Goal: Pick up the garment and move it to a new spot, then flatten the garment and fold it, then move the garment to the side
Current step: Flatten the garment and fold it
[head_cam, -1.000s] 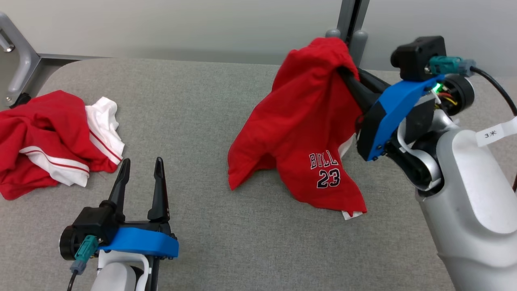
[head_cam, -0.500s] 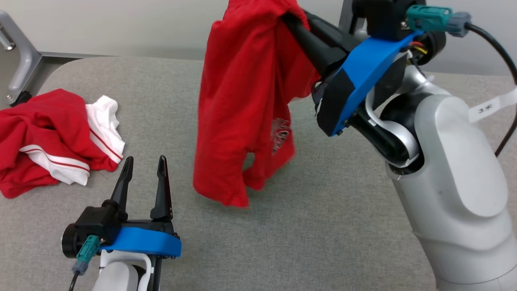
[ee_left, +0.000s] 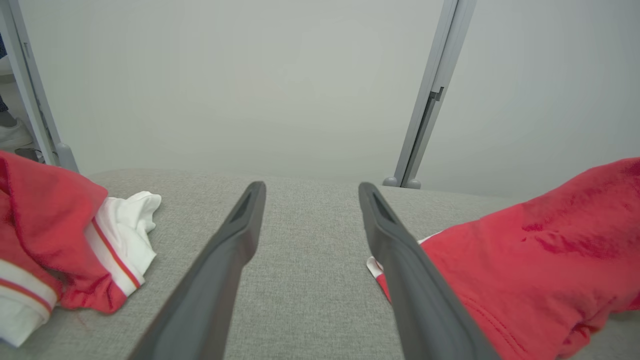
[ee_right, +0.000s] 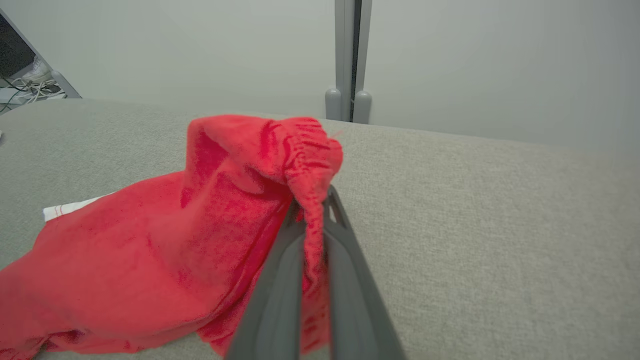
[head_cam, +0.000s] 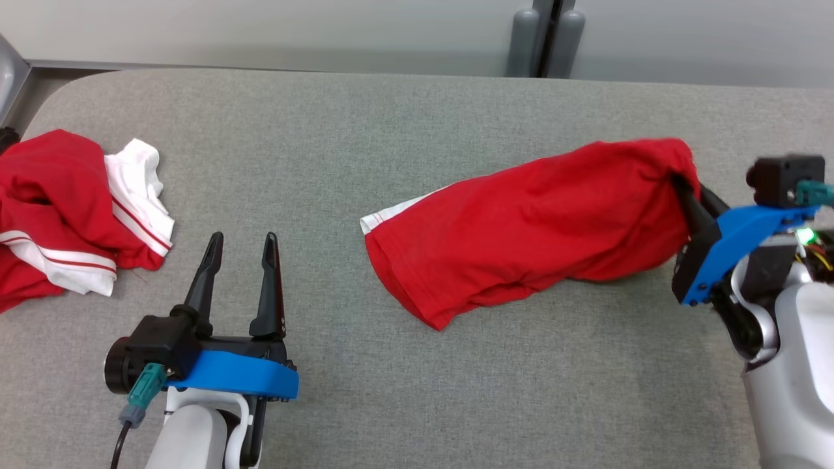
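Pinching the red garment (head_cam: pixel 534 221) by its gathered edge, the right jaws are clamped tight. It trails from them across the counter (head_cam: pixel 391 391) toward the left jaws, spread wide, empty.

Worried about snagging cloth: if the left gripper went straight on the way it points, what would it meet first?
Probably nothing: bare table lies ahead of the left gripper. The red garment sits just right, possibly grazing.
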{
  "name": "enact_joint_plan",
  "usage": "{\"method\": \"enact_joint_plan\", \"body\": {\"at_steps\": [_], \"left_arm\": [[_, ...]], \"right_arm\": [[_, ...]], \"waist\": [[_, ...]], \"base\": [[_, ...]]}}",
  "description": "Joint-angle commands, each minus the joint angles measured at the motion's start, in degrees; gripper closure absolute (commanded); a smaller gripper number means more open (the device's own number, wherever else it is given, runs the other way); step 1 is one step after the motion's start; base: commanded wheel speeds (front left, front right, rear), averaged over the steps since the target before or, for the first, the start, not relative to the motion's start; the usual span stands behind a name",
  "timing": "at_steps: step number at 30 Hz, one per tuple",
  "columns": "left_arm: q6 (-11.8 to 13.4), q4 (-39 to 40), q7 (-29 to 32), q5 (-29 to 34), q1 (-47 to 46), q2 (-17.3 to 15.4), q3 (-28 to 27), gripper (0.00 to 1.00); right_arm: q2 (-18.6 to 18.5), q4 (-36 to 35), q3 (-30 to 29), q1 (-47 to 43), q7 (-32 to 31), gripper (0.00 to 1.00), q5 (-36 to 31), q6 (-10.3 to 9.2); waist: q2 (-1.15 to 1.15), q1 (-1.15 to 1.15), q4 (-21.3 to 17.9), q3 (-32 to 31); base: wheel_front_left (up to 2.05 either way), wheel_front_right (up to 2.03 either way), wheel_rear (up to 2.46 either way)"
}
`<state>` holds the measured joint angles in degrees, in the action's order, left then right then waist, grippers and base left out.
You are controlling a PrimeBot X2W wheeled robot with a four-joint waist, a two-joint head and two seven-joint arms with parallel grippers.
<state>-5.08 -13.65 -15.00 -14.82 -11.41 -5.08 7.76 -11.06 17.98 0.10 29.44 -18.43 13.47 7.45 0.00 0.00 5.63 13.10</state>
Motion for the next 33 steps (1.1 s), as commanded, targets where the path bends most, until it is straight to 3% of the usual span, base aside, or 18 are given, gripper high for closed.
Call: {"method": "enact_joint_plan", "body": {"at_steps": [1, 9, 10, 11, 17, 22, 26, 33], "left_arm": [[-0.20, -0.10, -0.27, 0.39, -0.96, -0.09, -0.18, 0.00], [-0.32, -0.65, -0.27, 0.80, -0.47, -0.52, -1.15, 0.00], [-0.30, -0.70, -0.27, 0.85, -0.34, -0.54, -1.23, 0.00], [-0.29, -0.73, -0.27, 0.85, -0.27, -0.57, -1.37, 0.00], [-0.41, -1.00, -0.27, 0.99, 0.41, -0.35, -1.47, 0.00], [-0.39, -0.99, -0.27, 1.05, 1.00, -0.42, -1.74, 0.00], [-0.48, -0.47, -0.26, 1.13, 0.76, -0.66, -1.88, 0.00], [-0.79, -0.19, -0.27, 1.26, -1.31, -0.44, -0.79, 0.00]], "right_arm": [[0.45, 1.45, -1.02, -0.99, 1.39, 1.00, -0.46, 0.07], [0.06, 5.76, -2.84, -4.78, 3.15, 1.00, -3.25, 0.05], [0.05, 6.13, -3.00, -5.10, 3.26, 0.84, -3.61, 0.05], [0.15, 6.51, -3.20, -5.48, 3.27, 0.00, -3.85, 0.05], [0.04, 3.35, -2.93, -9.14, -0.60, 0.00, -2.45, 0.05], [-1.76, -8.54, -2.17, -11.66, -10.10, 0.00, 1.50, 0.05], [-3.30, -16.69, -2.47, -8.35, -17.83, 0.00, 2.24, 0.05], [-2.36, -11.37, -5.16, 1.07, -27.33, 0.00, 3.12, 0.05]], "waist": [[0.00, 0.00, 0.37, 0.51], [0.00, 0.00, -0.58, 0.49], [0.00, 0.00, -0.77, 0.32], [0.00, 0.00, -0.99, 0.08], [0.00, 0.00, -1.75, -1.57], [0.00, 0.00, -2.23, -2.41], [0.00, 0.00, -2.10, -1.66], [0.00, 0.00, 0.64, 1.45]], "base": [[0.00, 0.00, 0.00], [0.00, 0.00, 0.00], [0.00, 0.00, 0.00], [0.00, 0.00, 0.00], [0.00, 0.00, 0.00], [0.00, 0.00, 0.00], [0.00, 0.00, 0.00], [0.00, 0.00, 0.00]]}}
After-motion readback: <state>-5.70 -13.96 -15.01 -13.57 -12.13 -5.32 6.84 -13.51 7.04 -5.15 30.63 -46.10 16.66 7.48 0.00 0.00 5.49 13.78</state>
